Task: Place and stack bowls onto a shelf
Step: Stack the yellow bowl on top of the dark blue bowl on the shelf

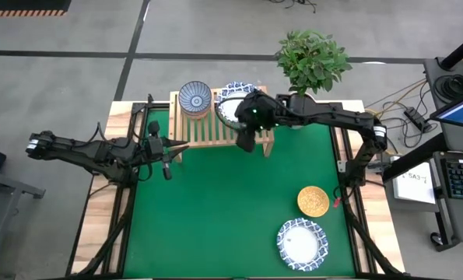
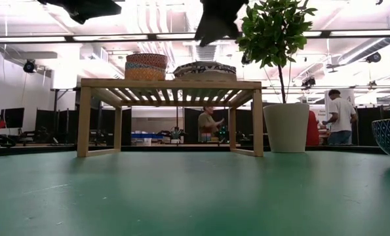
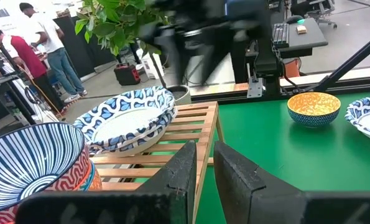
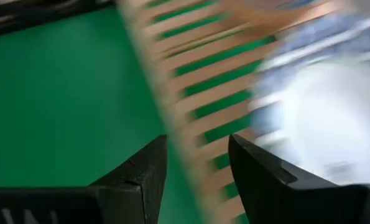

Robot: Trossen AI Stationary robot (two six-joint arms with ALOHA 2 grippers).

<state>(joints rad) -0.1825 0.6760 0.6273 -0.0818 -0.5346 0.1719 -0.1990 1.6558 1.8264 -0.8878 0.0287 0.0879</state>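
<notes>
The light-wood shelf (image 1: 215, 128) stands at the table's far side. On its slats, a blue-grey striped bowl (image 1: 194, 99) sits on top of an orange bowl (image 3: 94, 180), and beside them are stacked wide white bowls with blue rims (image 1: 233, 101). A golden yellow bowl (image 1: 313, 201) and another wide white bowl (image 1: 301, 243) rest on the green mat at the near right. My right gripper (image 1: 245, 142) hovers open over the shelf's near edge, right next to the white stack (image 4: 321, 106). My left gripper (image 1: 178, 145) waits by the shelf's left end, its fingers (image 3: 185, 168) only a narrow gap apart.
A leafy plant (image 1: 313, 58) in a white pot (image 2: 286, 128) stands just right of the shelf. The middle of the green mat (image 1: 223, 210) holds nothing. In the low view a bowl (image 2: 388, 134) cuts in at the right edge. People stand in the room beyond the table.
</notes>
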